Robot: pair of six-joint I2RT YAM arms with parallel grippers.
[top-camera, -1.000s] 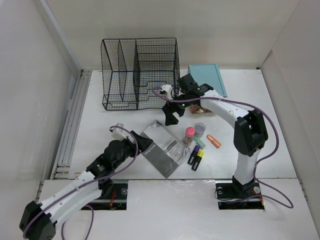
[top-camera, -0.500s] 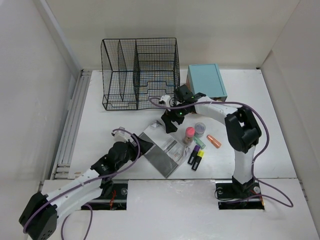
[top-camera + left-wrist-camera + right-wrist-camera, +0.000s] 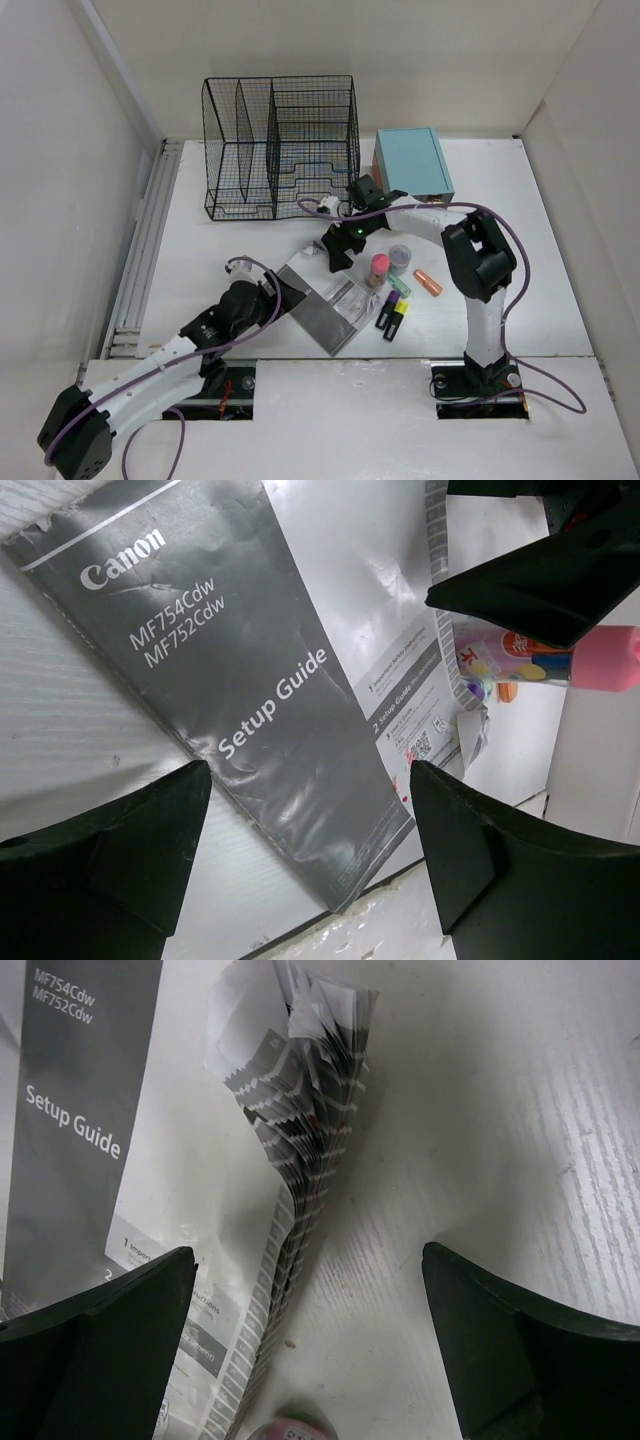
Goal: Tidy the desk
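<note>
Desk (image 3: 520, 240), flat, matte white, faintly scuffed

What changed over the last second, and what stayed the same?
The right end effector lowered over the far corner of the setup guide, open, holding nothing. The left end effector edged slightly closer, also open. Guide, markers and wire rack stayed put.
</note>
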